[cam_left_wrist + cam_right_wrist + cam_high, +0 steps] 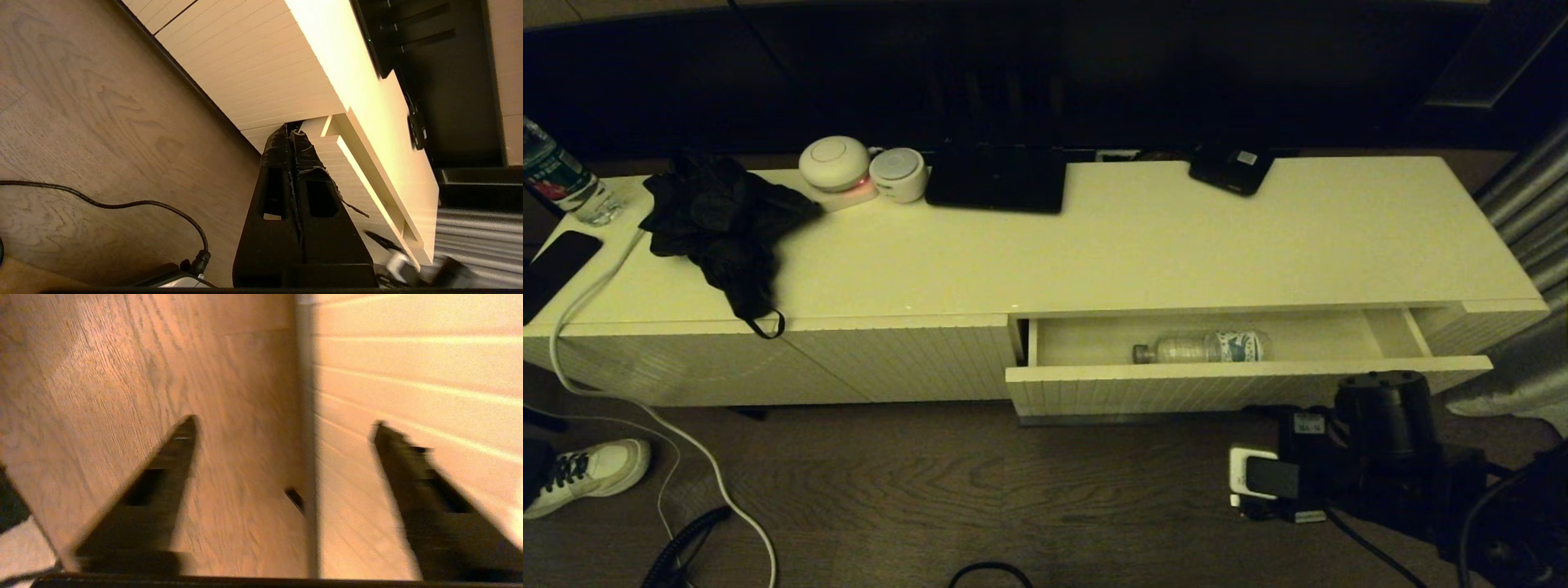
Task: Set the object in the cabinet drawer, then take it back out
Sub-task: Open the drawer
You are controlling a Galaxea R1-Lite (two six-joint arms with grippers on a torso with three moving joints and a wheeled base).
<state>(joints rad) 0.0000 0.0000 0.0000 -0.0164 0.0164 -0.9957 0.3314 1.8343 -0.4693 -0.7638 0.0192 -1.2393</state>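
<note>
the bottle (1205,347) lies on its side inside the open drawer (1241,384), cap toward the drawer's left end. it looks light, smooth, prone to rolling; grip across its clear middle. the right gripper (286,428), fingers apart, hangs low before the drawer front. the left gripper (291,134), fingers together, sits well back from the cabinet front. a black cloth (723,220) lies well left of the drawer.

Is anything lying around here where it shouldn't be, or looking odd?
A small water bottle lies on its side in the open drawer, held by neither gripper. A crumpled black cloth droops over the cabinet's front edge. Nothing looks spilled or broken.
</note>
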